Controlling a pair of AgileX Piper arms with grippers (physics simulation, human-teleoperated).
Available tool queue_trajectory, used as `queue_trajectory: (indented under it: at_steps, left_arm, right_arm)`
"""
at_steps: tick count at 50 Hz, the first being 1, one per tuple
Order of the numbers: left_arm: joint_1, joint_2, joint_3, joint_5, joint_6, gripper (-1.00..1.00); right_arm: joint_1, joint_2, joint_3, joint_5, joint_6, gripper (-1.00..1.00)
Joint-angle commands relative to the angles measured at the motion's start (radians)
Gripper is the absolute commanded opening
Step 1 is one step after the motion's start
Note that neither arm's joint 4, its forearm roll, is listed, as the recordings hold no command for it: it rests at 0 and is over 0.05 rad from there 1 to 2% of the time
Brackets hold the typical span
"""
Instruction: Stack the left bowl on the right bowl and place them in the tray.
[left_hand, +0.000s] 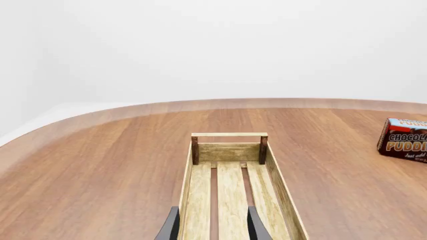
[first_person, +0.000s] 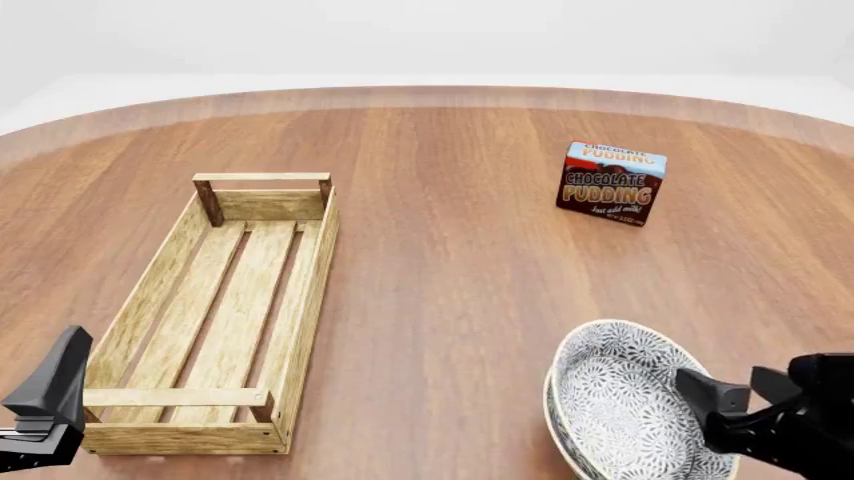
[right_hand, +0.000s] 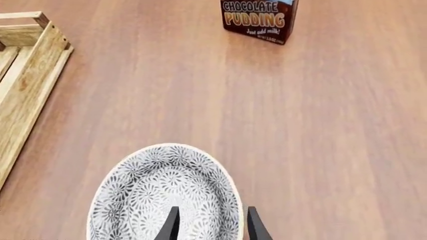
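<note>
Two patterned grey-and-white bowls sit nested at the front right of the table; in the right wrist view only the upper one shows. My right gripper is at their right rim, its fingers apart with one inside the bowl and one outside the rim. The light-wood tray lies lengthwise at the left with nothing in it. My left gripper is open and empty at the tray's near end, its fingers over the near slats.
A chocolate pudding box stands at the back right, also seen in the right wrist view and the left wrist view. Bare wood table lies between the tray and the bowls.
</note>
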Motion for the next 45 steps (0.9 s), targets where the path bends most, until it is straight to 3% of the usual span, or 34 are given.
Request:
queue_trajectory:
  at_steps: [1, 12, 18, 24, 27, 45]
  left_arm:
    - [0.0, 0.0, 0.0, 0.0, 0.0, 1.0]
    - [0.0, 0.0, 0.0, 0.0, 0.0, 1.0]
    - [0.0, 0.0, 0.0, 0.0, 0.0, 1.0]
    - [0.0, 0.0, 0.0, 0.0, 0.0, 1.0]
    - [0.0, 0.0, 0.0, 0.0, 0.0, 1.0]
    - [0.0, 0.0, 0.0, 0.0, 0.0, 1.0]
  right_arm:
    - [-0.015, -0.141, -0.045, 0.207, 0.002, 1.0]
    - [-0.005, -0.24, -0.059, 0.341, 0.021, 1.0]
    - [0.027, -0.275, 0.018, 0.311, 0.08, 1.0]
    - [0.04, -0.365, 0.04, 0.33, 0.177, 1.0]
    - [0.035, -0.377, 0.045, 0.322, 0.196, 1.0]
    - [-0.039, -0.248, 0.035, 0.18, 0.208, 1.0]
